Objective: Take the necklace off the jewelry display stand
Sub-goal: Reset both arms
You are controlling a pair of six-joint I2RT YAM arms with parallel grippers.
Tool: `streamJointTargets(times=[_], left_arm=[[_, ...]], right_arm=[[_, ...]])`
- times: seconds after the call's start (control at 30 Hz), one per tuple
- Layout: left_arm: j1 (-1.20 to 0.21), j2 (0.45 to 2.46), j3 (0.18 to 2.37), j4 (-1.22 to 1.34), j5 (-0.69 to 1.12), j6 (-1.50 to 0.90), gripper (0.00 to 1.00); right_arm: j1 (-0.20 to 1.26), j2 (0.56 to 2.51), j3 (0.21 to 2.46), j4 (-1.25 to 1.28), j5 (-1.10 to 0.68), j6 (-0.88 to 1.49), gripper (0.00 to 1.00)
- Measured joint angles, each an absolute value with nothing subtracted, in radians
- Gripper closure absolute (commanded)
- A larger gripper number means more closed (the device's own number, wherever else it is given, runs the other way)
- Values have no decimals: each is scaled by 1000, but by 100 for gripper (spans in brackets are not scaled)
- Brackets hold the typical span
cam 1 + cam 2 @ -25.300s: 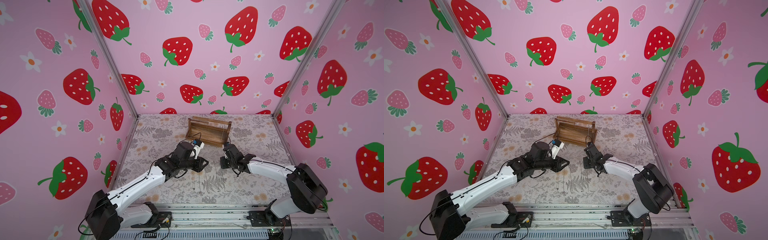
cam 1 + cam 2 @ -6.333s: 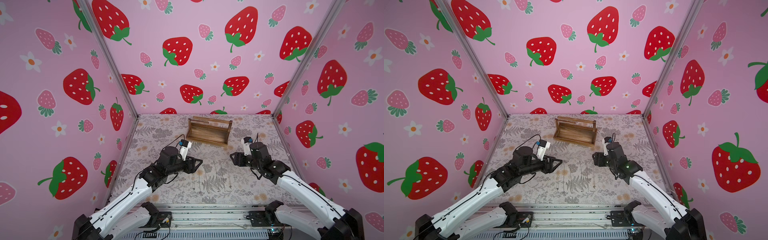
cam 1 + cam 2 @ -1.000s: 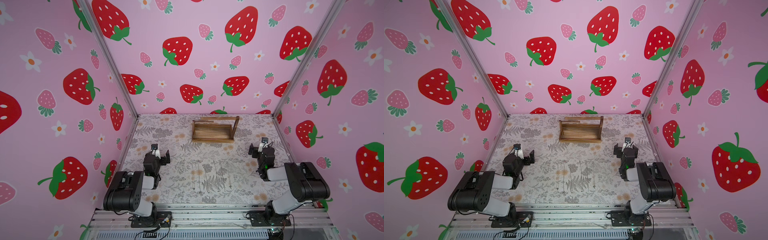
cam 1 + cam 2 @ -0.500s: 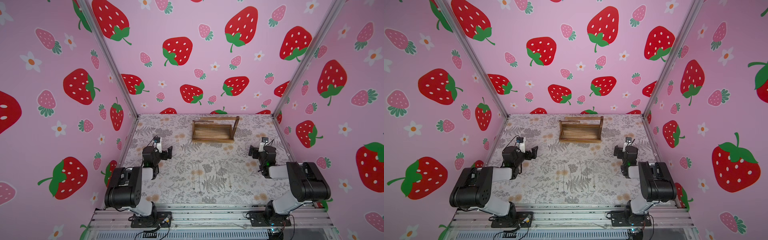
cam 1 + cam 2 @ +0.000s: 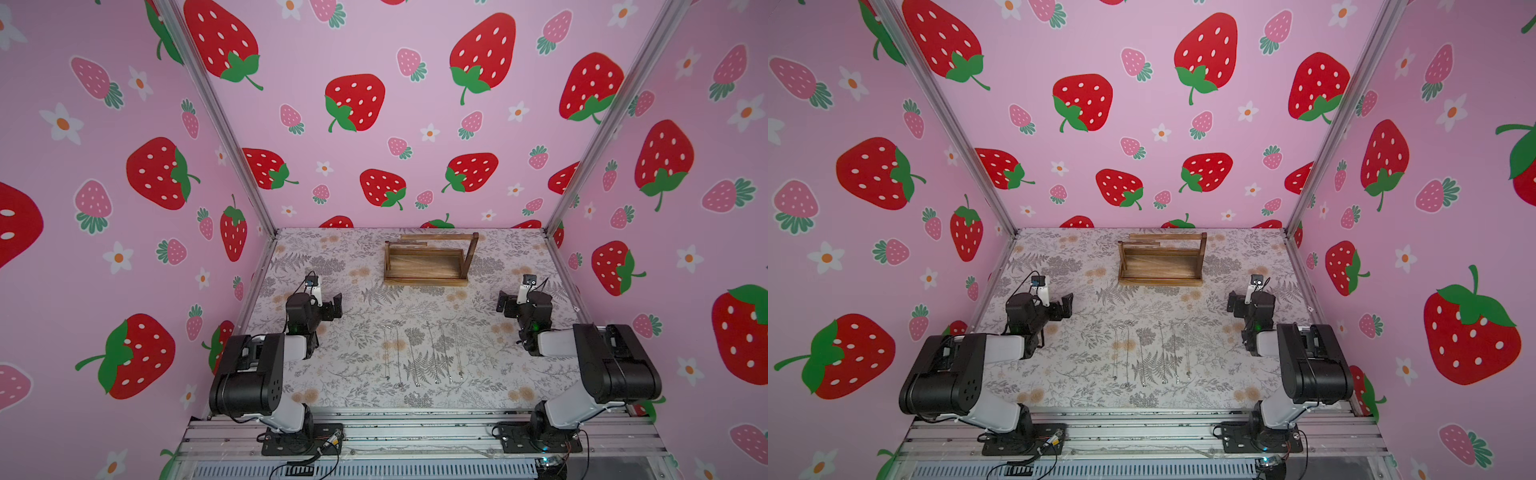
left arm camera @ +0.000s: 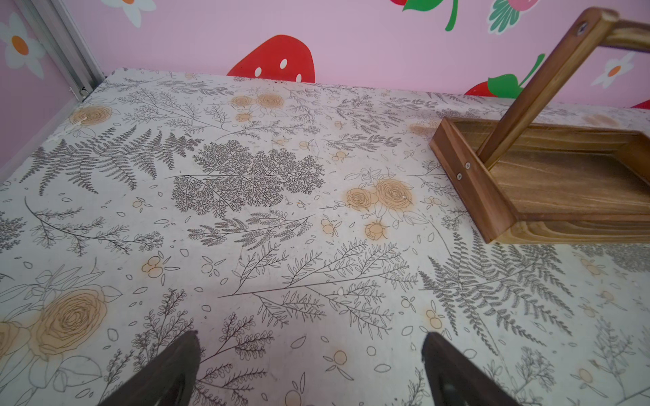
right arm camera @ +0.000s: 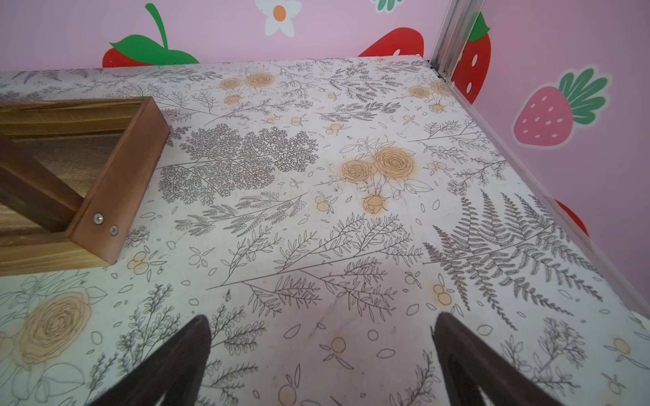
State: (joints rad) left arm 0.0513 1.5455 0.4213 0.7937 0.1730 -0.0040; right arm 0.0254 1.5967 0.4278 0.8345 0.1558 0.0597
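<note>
The jewelry display stand [image 5: 424,281] is upright at back centre of the desk [image 5: 353,376]. Its tray base shows bare wood grain in both wrist views. Necklaces [image 5: 424,355]: thin chains laid side by side on the desk, front centre, well apart from the stand; probably six, too fine to count surely. Left claw [image 5: 333,306] at the left side, jaws spread wide, gripping nothing, fingers [image 6: 169,372] over bare desk. Right claw [image 5: 502,302] at the right side, likewise spread wide, nothing between its jaws.
</note>
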Motion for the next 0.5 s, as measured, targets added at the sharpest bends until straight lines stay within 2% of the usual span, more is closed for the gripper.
streamJointTargets(times=[0.5], left_arm=[[51,1546,421,793,172,-4,1]], right_arm=[[19,1597,435,818,138,60,1]])
